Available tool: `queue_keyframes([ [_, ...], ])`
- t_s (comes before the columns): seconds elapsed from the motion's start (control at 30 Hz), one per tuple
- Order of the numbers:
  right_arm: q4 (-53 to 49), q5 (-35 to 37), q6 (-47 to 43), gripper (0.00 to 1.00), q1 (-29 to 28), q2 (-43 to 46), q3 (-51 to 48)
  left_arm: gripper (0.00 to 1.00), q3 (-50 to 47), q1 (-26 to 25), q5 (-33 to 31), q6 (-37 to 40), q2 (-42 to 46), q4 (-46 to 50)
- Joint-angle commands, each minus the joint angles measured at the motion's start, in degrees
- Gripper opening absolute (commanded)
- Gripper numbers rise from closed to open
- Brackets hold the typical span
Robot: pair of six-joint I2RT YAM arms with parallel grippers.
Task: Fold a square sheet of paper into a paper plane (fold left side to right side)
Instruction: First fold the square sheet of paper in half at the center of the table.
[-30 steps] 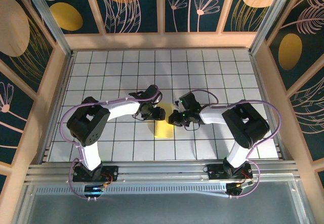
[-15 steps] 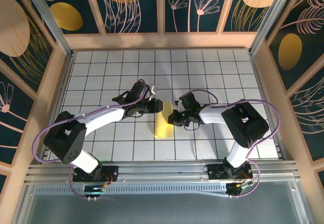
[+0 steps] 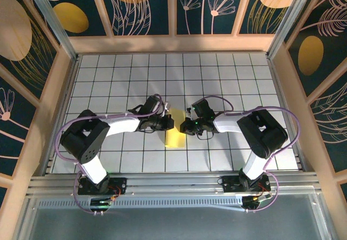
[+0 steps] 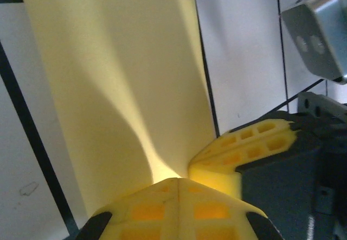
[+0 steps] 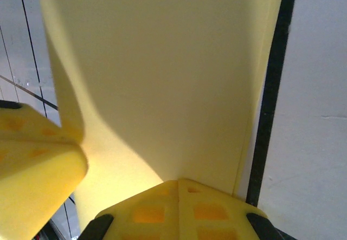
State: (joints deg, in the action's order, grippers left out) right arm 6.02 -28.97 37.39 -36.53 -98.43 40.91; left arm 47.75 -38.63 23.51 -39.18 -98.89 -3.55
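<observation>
1. Near the middle of the white-tiled table (image 3: 227, 66), your yellow paper (image 3: 174, 138) lies as a narrow folded strip, with its far end curving up between the two arms.
2. Your left pincer (image 3: 169, 123) is clamped together at the paper's left side, about midway along its length.
3. Your right pincer (image 3: 186, 126) is closed at the paper's right side, just beside the left one.

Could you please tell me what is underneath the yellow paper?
Under the paper is the white tiled table, its black grid lines showing beside the paper's edges. The stretch directly beneath is covered, so anything lying there cannot be seen.
</observation>
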Motion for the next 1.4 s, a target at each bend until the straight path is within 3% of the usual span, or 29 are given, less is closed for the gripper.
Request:
queue_keyframes([
  [0.0, -8.61, 6.60, -1.94, 0.00, -0.64, -4.14, -2.15, 0.02, -1.60, 0.05, -0.82, -0.34, -1.46, -3.35],
  [0.43, -11.46, 8.73, -3.02, 0.00, -0.64, -4.53, -1.88, 0.00, -5.72, 0.97, -2.30, -1.28, -2.65, -5.46],
  [0.87, -12.40, 9.65, -3.42, 0.00, -0.64, -4.17, -1.88, 0.00, -12.85, 4.90, -2.63, -0.38, 5.72, -5.91],
  [1.1, -11.58, 8.85, -3.39, 0.00, -0.64, -3.96, -1.67, 0.00, -11.95, 4.80, -0.59, 1.03, 11.83, -6.02],
  [1.23, -11.26, 8.76, -3.37, 0.00, -0.69, -4.30, -1.46, 0.00, -8.76, 2.98, 2.14, 1.54, 10.00, -6.15],
  [1.37, -11.55, 8.84, -3.37, 0.00, -0.82, -4.73, -1.10, 0.00, -5.50, 0.51, 1.00, 1.94, 6.14, -4.42],
])
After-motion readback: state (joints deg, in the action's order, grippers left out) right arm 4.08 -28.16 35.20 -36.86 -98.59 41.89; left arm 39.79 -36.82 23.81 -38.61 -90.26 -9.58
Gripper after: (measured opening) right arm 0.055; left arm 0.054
